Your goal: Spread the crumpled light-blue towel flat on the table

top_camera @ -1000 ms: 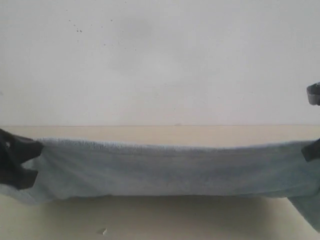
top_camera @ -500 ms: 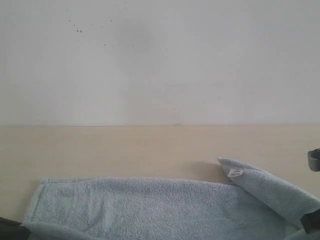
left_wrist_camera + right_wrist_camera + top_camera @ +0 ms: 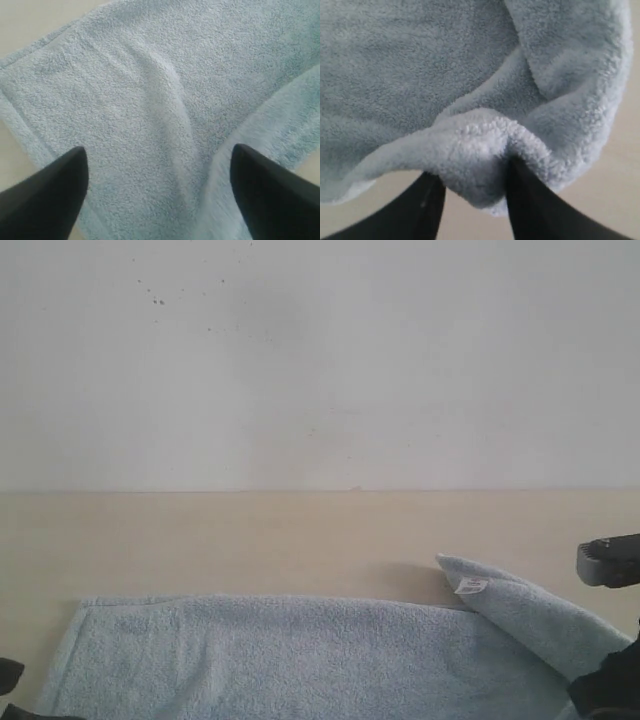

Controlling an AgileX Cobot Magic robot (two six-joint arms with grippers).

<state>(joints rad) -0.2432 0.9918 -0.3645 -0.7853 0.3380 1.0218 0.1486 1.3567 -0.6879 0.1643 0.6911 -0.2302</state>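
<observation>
Right wrist view, unlike ext.: towel (image 3: 470, 75) fold betw. right claw (image 3: 475, 172) jaws.

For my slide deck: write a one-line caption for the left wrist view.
Open left gripper poised over the creased light-blue towel lying on the beige table.

I read the towel (image 3: 300, 660) as fluffy terry cloth, looped pile, matt. Table (image 3: 200, 540): smooth, matt, material unclear. Wall (image 3: 320, 360): matt, a few dark specks. Left gripper (image 3: 157, 150) fingers (image 3: 45, 200) look like smooth, matt black plastic.
</observation>
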